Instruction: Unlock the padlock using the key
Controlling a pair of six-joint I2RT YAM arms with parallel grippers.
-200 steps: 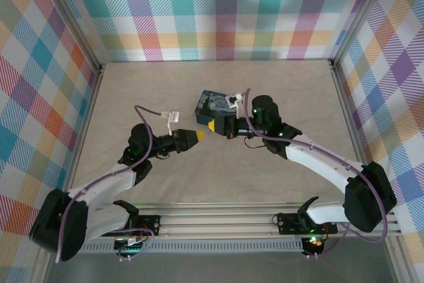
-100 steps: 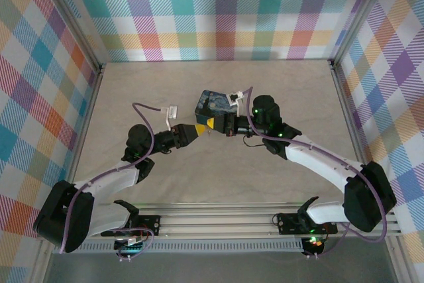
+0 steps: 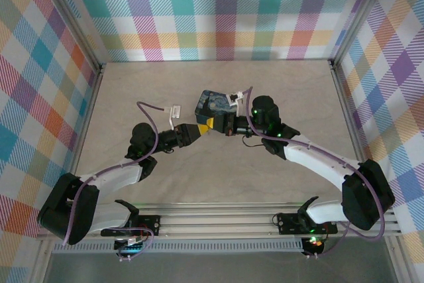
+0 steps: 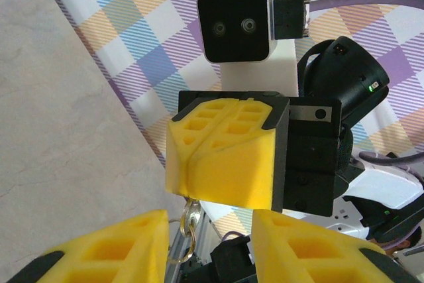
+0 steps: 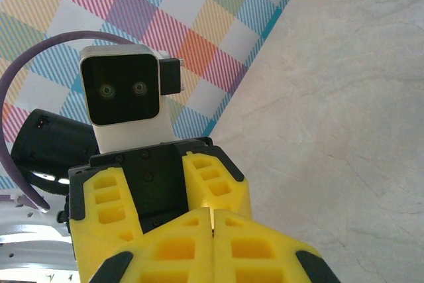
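My right gripper [image 3: 211, 124] is shut on the key over the middle of the table. In the left wrist view its closed yellow fingers [image 4: 222, 157] face the camera. Only the key's silver head [image 4: 192, 211] pokes out below them, with a wire ring [image 4: 187, 233] hanging from it. My left gripper [image 3: 197, 129] meets it tip to tip, its jaws apart on either side of the ring and clamping nothing [image 4: 211, 230]. In the right wrist view the right gripper [image 5: 213, 220] is closed in front of the left's spread fingers [image 5: 215, 183]. I cannot make out the padlock.
A dark blue patterned block [image 3: 212, 103] lies on the beige table [image 3: 146, 84] just behind the two grippers. Checked walls stand on three sides. The arms' rail [image 3: 218, 220] runs along the near edge.
The left gripper's jaws have widened and its tip has shifted slightly up and towards the right gripper. The right arm has barely moved.
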